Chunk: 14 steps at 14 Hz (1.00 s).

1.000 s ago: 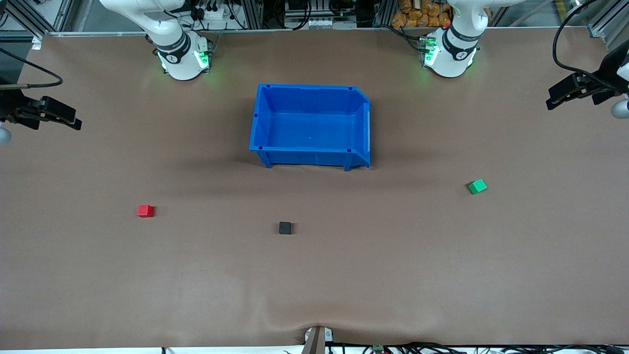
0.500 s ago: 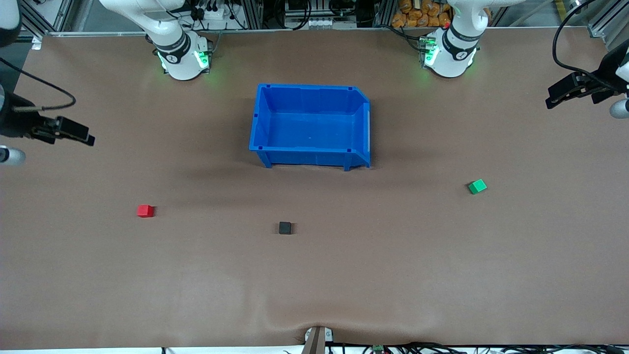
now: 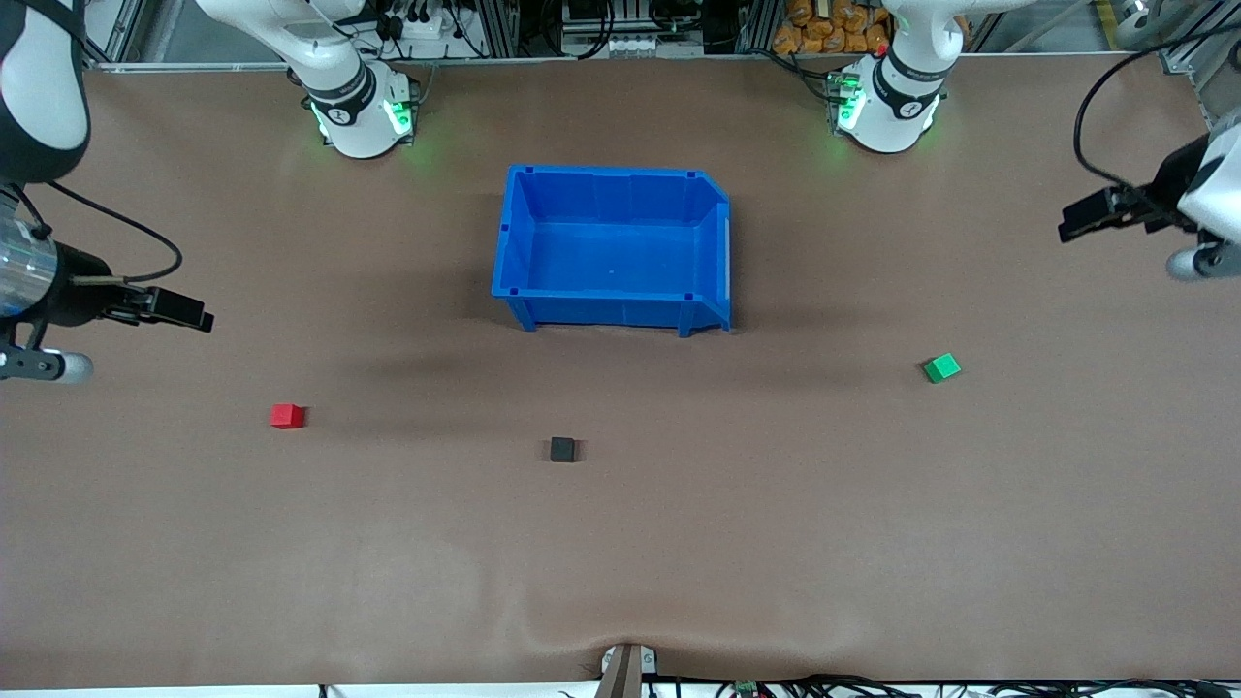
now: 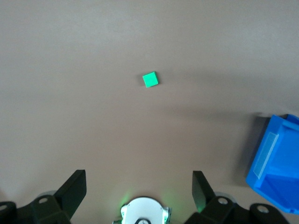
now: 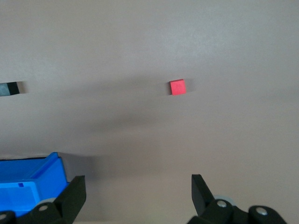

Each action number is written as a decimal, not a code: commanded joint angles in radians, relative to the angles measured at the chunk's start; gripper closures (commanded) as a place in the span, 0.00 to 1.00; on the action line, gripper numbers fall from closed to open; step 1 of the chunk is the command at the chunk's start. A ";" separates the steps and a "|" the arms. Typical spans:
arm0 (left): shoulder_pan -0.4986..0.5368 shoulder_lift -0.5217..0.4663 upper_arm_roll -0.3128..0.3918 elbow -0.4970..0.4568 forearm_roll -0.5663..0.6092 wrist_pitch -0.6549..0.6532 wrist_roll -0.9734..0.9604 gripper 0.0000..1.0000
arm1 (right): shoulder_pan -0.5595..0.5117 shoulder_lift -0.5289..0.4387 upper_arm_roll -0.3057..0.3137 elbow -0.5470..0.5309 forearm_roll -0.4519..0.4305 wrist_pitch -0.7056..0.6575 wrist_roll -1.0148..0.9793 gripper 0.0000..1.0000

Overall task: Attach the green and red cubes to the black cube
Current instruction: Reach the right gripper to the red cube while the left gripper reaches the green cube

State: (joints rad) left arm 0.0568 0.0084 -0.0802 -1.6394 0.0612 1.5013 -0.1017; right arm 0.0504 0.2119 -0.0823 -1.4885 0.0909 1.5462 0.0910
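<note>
The black cube [image 3: 562, 449] sits mid-table, nearer the front camera than the blue bin [image 3: 514, 242], with the red cube [image 3: 286, 416] toward the right arm's end and the green cube [image 3: 941, 367] toward the left arm's end, all well apart. Both the right gripper [image 3: 184, 316] and left gripper [image 3: 1081, 221] hang over bare table with jaws spread wide and empty. Each should centre squarely over its own cube, fingers parallel to two faces, before descending.

Robot lab: aluminium framing [image 3: 87, 39] and cables [image 3: 873, 686] edge the table [image 3: 620, 562].
</note>
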 commanded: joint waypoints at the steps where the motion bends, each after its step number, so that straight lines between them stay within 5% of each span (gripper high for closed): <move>1: 0.005 -0.005 -0.003 -0.109 0.020 0.113 0.017 0.00 | -0.004 0.059 -0.004 0.019 -0.014 -0.005 0.013 0.00; 6: 0.033 0.017 -0.003 -0.304 0.031 0.358 0.011 0.00 | -0.047 0.141 -0.004 -0.005 -0.071 0.043 -0.002 0.00; 14: 0.055 0.180 -0.001 -0.365 0.031 0.617 -0.087 0.00 | -0.142 0.132 0.001 -0.367 -0.056 0.496 -0.193 0.00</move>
State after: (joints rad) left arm 0.1082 0.1474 -0.0776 -1.9997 0.0700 2.0585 -0.1298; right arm -0.0186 0.3703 -0.0951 -1.7275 0.0330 1.9255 0.0049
